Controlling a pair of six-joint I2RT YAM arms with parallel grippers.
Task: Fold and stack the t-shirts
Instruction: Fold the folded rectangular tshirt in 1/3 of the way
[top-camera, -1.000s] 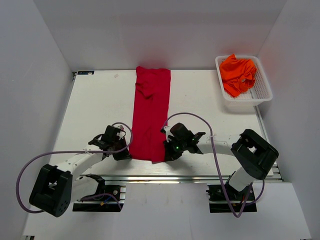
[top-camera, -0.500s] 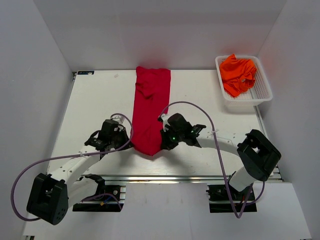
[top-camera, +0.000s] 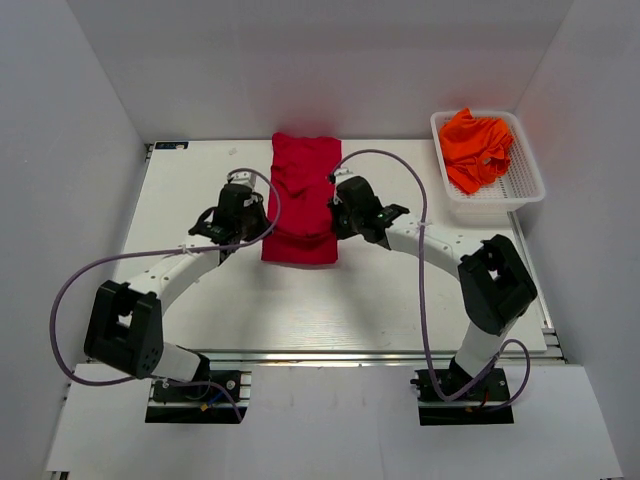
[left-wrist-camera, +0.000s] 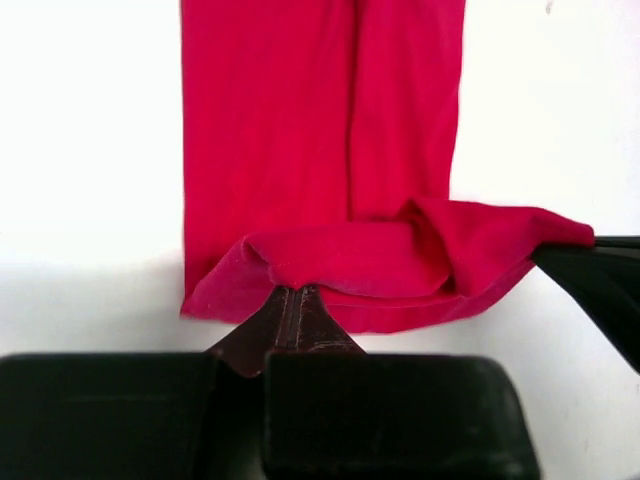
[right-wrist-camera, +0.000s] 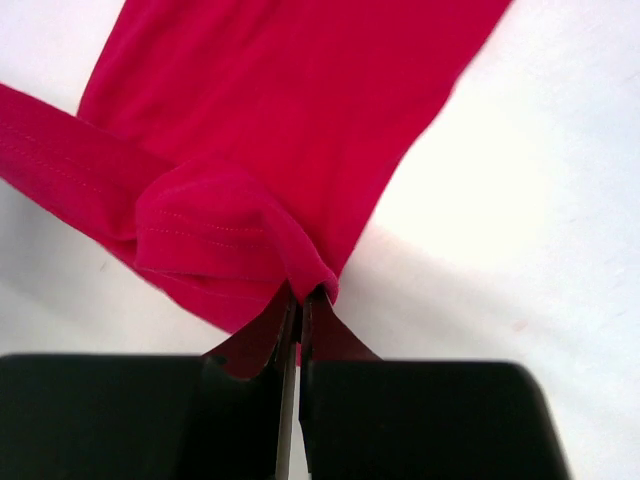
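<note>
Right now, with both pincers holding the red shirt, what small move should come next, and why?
The left pincer and right pincer are shut on the near hem of the red shirt, which is folded only partway over. So I would probably carry the hem to the shirt's far end, then lower it.

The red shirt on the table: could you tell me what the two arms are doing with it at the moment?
The two arms are folding the red t-shirt in half on the table. The left arm's fingers and the right arm's fingers are each shut on a corner of its near hem, which is doubled over the rest of the long strip. The orange t-shirts lie crumpled in the white basket at the far right, not yet folded.
</note>
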